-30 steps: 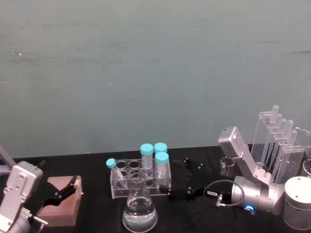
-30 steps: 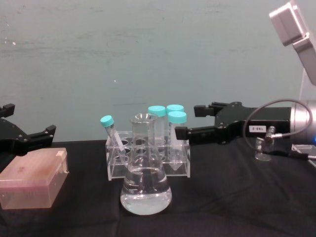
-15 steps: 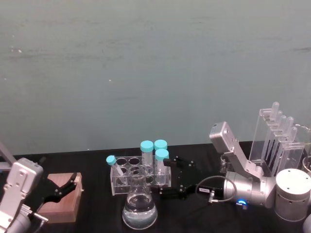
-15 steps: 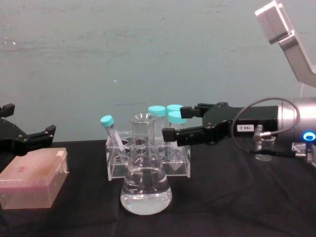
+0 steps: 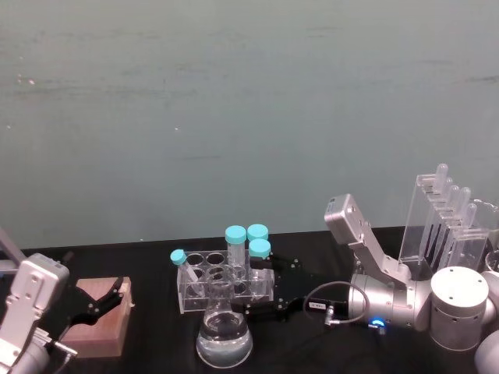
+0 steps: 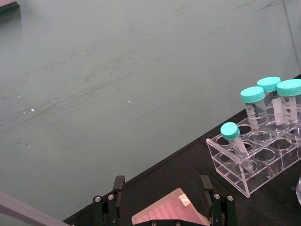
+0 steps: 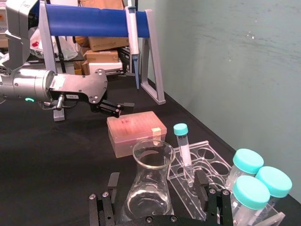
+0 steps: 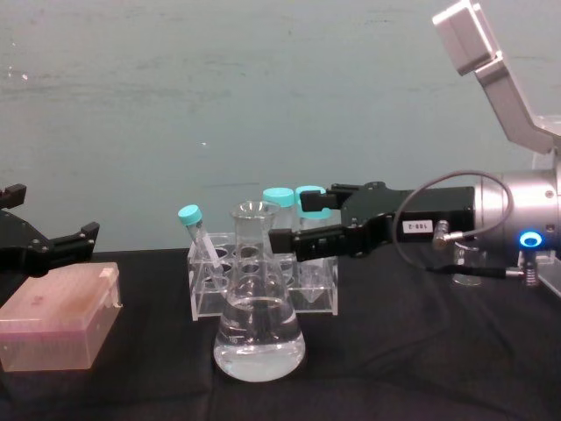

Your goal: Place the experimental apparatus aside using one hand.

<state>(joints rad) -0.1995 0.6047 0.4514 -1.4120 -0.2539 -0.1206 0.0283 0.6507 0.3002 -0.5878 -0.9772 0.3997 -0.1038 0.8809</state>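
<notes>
Two spread jaws of the right gripper (image 8: 294,221) point at the neck of the conical flask (image 8: 259,338), frame centre, seemingly to clamp it. Left gripper (image 8: 53,212) idles at the left edge, jaws spread.

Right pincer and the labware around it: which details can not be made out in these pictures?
Chest view: the right pincer overlaps the tube rack; contact cannot be judged, and it hides one capped tube.
Chest view: the small beaker is partly behind the arm's cable.
Head view: the clear rack of upturned test tubes has its base hidden by the right arm.
The left pincer is parked at the left edge.
</notes>
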